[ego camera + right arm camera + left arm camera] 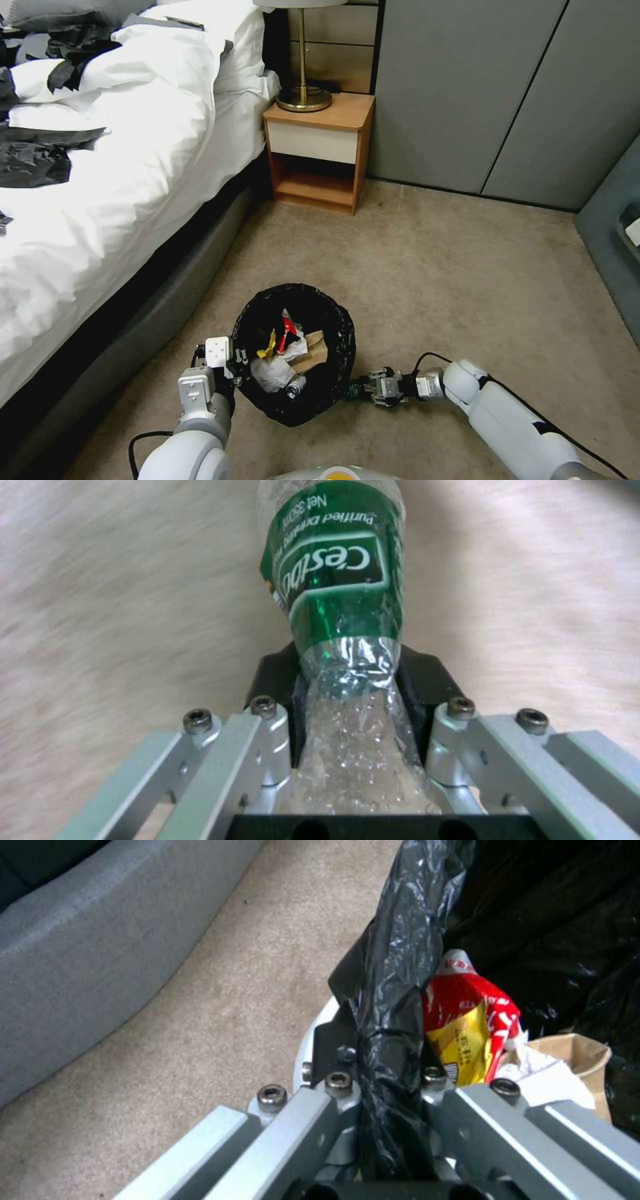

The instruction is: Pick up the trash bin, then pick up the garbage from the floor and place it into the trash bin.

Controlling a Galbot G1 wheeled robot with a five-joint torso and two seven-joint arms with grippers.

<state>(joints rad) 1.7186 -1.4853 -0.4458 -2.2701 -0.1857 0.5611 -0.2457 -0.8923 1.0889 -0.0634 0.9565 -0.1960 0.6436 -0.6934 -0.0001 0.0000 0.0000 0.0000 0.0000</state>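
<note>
Litter [288,353] partly fills the bin [293,407] clamped by the left claw [235,360]; right claw [360,390], clamped on a bottle [337,595], must drop it in.

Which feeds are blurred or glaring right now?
Right wrist view: carpet streaked with motion blur, clear green-labelled plastic bottle in the right gripper sharp. Left wrist view: soft, glare on the crinkled black bag liner. Head view: evenly lit, sharp.

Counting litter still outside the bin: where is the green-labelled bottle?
The green-labelled bottle is pinched in the right gripper, low over the carpet beside the trash bin, on the robot's right.
</note>
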